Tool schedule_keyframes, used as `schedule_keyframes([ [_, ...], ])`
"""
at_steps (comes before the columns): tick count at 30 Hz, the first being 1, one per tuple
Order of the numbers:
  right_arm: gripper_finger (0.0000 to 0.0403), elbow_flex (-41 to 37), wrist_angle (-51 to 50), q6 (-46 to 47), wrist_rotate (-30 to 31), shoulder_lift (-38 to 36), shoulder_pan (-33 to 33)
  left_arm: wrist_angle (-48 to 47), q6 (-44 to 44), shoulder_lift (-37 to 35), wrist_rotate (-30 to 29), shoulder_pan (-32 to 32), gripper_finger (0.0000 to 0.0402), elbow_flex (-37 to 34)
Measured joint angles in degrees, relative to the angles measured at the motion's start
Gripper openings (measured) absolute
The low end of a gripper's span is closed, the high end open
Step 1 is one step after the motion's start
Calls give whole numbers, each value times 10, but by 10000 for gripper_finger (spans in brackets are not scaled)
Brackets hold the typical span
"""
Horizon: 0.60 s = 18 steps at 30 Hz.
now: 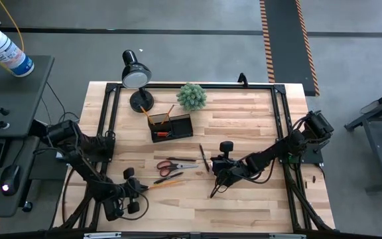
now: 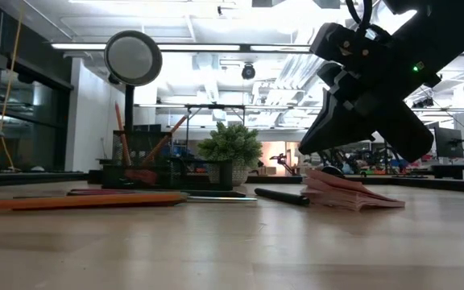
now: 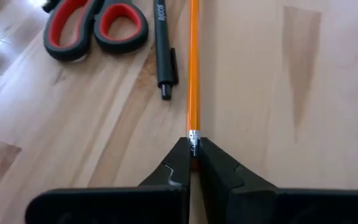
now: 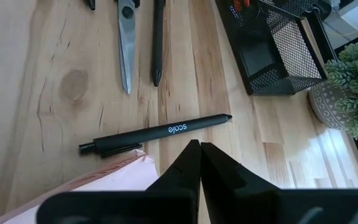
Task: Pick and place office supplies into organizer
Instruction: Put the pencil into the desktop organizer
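Observation:
The black mesh organizer (image 1: 172, 127) (image 4: 272, 50) stands at the table's far middle, with two orange pencils (image 2: 122, 129) leaning in it. In front of it lie the red-and-black-handled scissors (image 1: 171, 166) (image 3: 92, 28), a black pen (image 3: 163, 50) and an orange pencil (image 1: 164, 185). My left gripper (image 3: 193, 149) is shut on that pencil's near end. My right gripper (image 4: 197, 149) is shut, low over the pale pink notepad (image 4: 98, 186) (image 2: 345, 193). A second black pen (image 4: 160, 134) lies just beyond its fingertips. My left gripper pinches the orange pencil at its metal-banded eraser end (image 3: 193, 138) between the two fingertips. The fingers slant down and along the pencil, coming from the table's left. The rest of the pencil lies on the table. Whether my right gripper touches the notepad, I cannot tell.
A black desk lamp (image 1: 136, 76) and a green potted plant (image 1: 191, 97) stand at the far edge beside the organizer. A black frame (image 1: 280, 119) runs around the tabletop. Bare wood (image 1: 244, 126) lies right of the organizer and along the near edge.

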Motion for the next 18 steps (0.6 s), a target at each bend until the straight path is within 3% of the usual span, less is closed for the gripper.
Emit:
schedule_keyframes([
  [10, 2, 0, 6, -4, 36, 0, 0, -7, 0, -4, -52, 1, 0, -2],
  [18, 4, 0, 9, 12, 111, 0, 0, 16, 41, -32, -99, 1, 0, -1],
])
